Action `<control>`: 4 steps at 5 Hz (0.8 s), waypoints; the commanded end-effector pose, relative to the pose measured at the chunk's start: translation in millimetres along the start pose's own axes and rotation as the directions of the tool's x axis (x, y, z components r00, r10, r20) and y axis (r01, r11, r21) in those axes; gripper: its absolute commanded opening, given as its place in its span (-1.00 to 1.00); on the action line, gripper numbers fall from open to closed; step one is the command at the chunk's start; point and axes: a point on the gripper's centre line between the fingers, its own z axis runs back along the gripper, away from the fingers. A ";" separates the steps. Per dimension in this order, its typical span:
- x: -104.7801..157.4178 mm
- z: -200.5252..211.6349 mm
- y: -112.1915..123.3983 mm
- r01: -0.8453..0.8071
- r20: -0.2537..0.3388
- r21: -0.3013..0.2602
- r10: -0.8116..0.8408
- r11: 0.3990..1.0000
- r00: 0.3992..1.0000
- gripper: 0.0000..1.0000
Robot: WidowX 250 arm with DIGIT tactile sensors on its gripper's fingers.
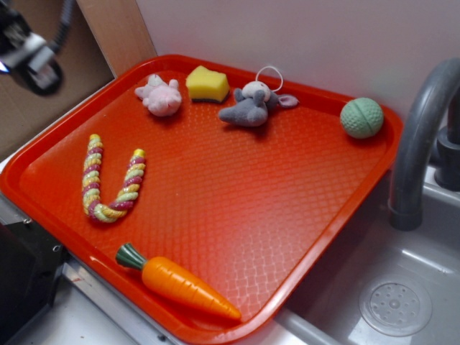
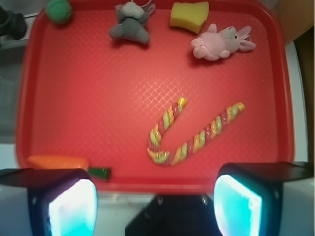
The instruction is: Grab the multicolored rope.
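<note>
Wrist view: gripper [image 2: 155, 196] spread wide, holding nothing, high above the tray's [image 2: 74, 98] near edge. Multicolored rope [image 2: 184, 142] lies U-bent just inside that edge; closing between its arms would likely miss both strands.

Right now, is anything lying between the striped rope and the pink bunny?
No. In the wrist view, only bare red tray separates the multicolored rope from the pink bunny.
</note>
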 end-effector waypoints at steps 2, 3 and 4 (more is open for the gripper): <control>13.1 -78.6 8.9 -0.015 0.046 0.015 0.014 1.000 0.999 1.00; 20.8 -99.8 15.8 0.000 0.042 0.013 -0.001 1.000 0.999 1.00; 25.4 -116.8 24.0 0.001 0.047 -0.016 -0.001 1.000 0.999 1.00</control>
